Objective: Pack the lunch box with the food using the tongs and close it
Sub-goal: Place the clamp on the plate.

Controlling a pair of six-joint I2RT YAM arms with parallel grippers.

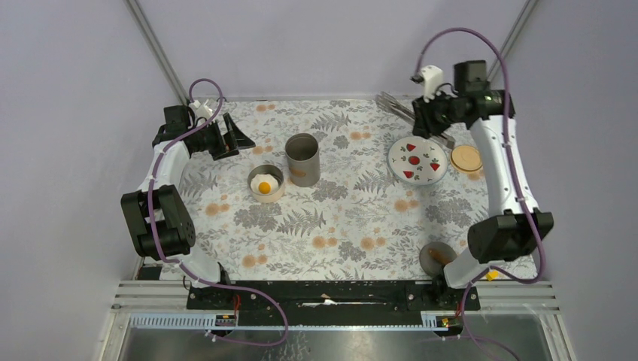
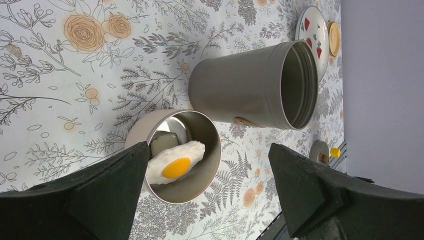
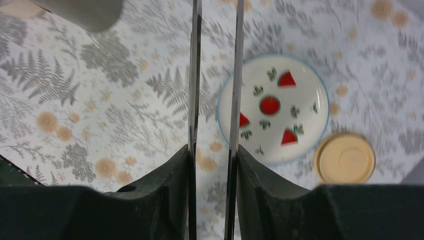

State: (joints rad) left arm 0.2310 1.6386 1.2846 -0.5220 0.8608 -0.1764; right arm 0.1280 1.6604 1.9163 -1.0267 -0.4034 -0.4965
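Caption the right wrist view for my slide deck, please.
Right tool gripping the tongs near a white plate and tan lid on the floral tablecloth.

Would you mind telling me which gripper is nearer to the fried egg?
Left. The left gripper hangs just beyond and left of the fried egg; the right gripper, holding the tongs, is far off by the plate.

The tongs (image 3: 194,75) are seen as thin, mirror-bright polished metal, while the tall canister (image 2: 235,85) is finished in dull brushed grey metal and the low round tin (image 2: 200,125) is lined with shiny, reflective steel. The fried egg (image 2: 176,160) is given a smooth, glossy plastic look, and the plate (image 3: 306,90) near the table's far right corner appears glazed. The tablecloth (image 1: 346,218) is shown matt and printed; the blurred tan lid (image 3: 345,158) is possibly matt wood.
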